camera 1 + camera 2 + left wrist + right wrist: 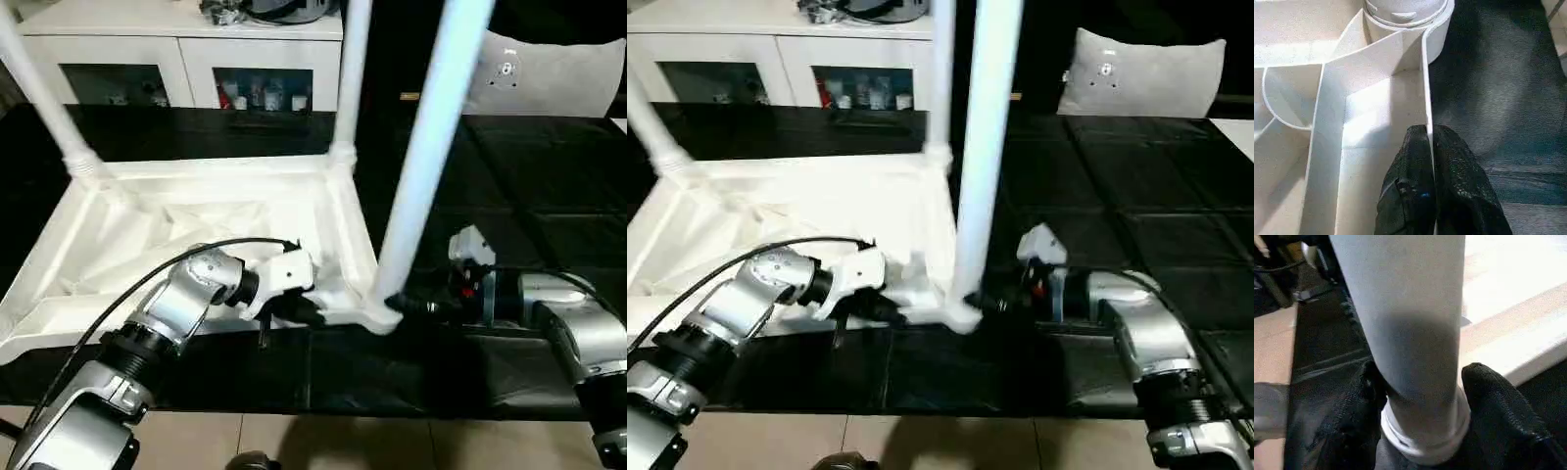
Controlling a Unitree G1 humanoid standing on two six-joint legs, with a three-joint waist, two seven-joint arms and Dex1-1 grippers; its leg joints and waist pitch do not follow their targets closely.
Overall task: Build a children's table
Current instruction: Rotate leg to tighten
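White leg [431,127]: upright in my near-right socket, nine o'clock from right pincer [1415,431], which pinches its base.
Left pincer [1430,181]: I have it pinching top's rim [1426,98].

The table top [196,245] is plain white, ribs and rim alike — the rim pinched between the left gripper's [1430,161] black, finely textured fingers. The leg [431,147] held in the right gripper [1420,431] is white too, shading pale blue-grey, and those fingers are the same matt black. Beneath both grippers the work table [529,186] is black with a faint grid of squares. Silver forearms [176,304] — a red spot on the right wrist.
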